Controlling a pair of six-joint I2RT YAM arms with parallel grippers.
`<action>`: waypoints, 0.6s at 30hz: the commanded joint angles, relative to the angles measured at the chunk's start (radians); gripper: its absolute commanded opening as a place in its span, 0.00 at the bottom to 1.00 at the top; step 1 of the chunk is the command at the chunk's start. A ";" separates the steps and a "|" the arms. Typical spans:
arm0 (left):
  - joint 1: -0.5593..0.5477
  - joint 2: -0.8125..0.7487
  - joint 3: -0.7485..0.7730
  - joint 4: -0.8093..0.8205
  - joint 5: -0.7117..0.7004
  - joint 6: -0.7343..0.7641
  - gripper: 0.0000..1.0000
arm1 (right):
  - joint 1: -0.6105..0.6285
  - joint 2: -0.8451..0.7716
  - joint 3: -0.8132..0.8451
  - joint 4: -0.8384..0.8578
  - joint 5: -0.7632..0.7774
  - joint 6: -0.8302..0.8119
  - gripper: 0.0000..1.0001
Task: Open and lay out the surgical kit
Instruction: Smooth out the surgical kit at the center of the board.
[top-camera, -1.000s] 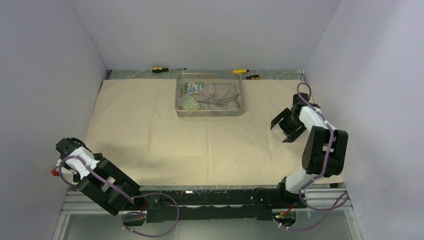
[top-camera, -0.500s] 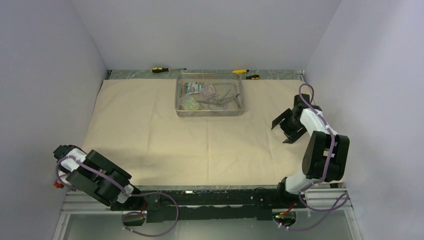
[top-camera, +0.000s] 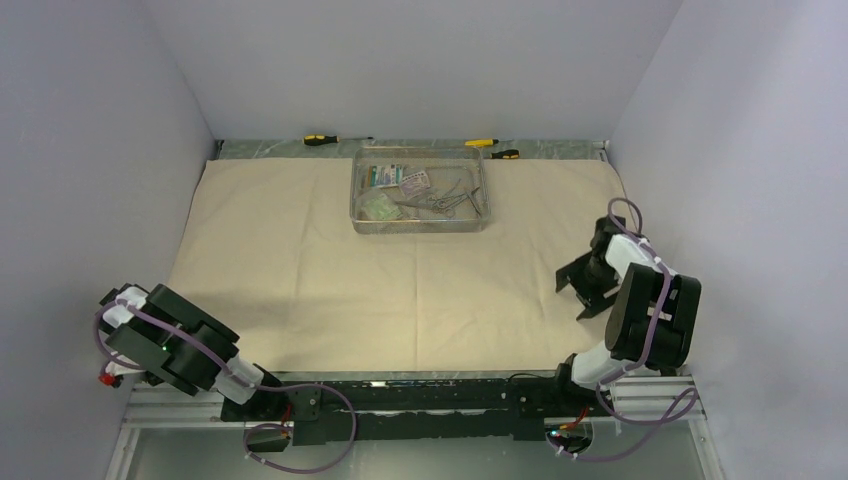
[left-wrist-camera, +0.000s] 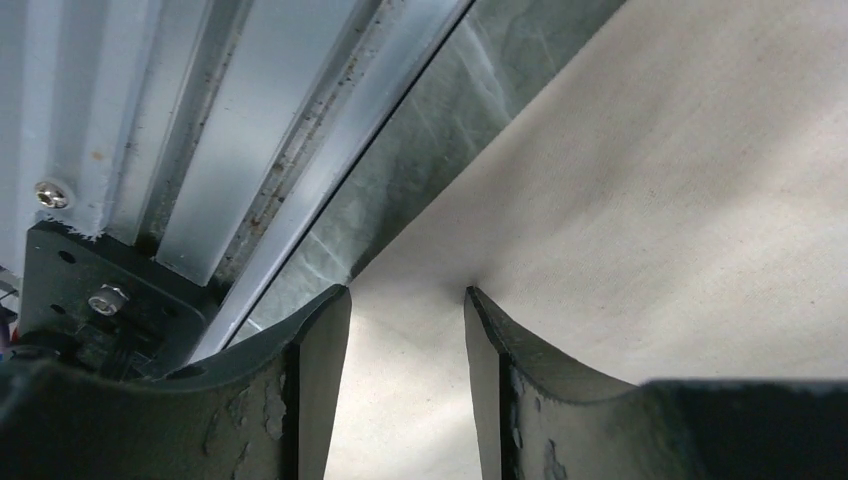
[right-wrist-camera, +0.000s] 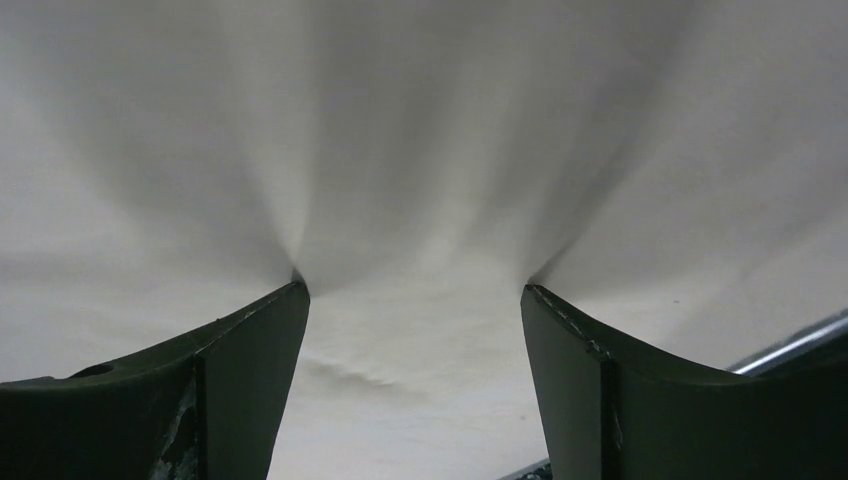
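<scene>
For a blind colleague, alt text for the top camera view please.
Beige wrap cloth spread flat, a wire-mesh tray holding steel instruments and packets at its far middle. Left arm and right arm crouch at its near corners.

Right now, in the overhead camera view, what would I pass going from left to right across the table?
left arm → wire-mesh tray → right gripper. The beige cloth spans the whole width, so it has no place in the order.

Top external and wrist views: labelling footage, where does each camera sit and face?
Top external: above and behind, looking down at cloth and mesh tray; both arms show.
Left wrist: on left arm, facing cloth edge and metal rail; left end effector shows.
Right wrist: on right arm, facing cloth; right end effector shows.
Shared: the cloth.
</scene>
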 joint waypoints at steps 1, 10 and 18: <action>0.018 0.026 -0.014 -0.079 -0.109 -0.029 0.50 | -0.088 -0.009 -0.108 0.000 -0.046 0.042 0.82; 0.043 0.062 0.026 -0.119 -0.143 -0.051 0.37 | -0.177 0.029 -0.161 -0.091 0.039 0.086 0.76; 0.044 0.039 0.071 -0.169 -0.136 -0.036 0.36 | -0.189 -0.057 -0.080 -0.184 0.122 0.121 0.75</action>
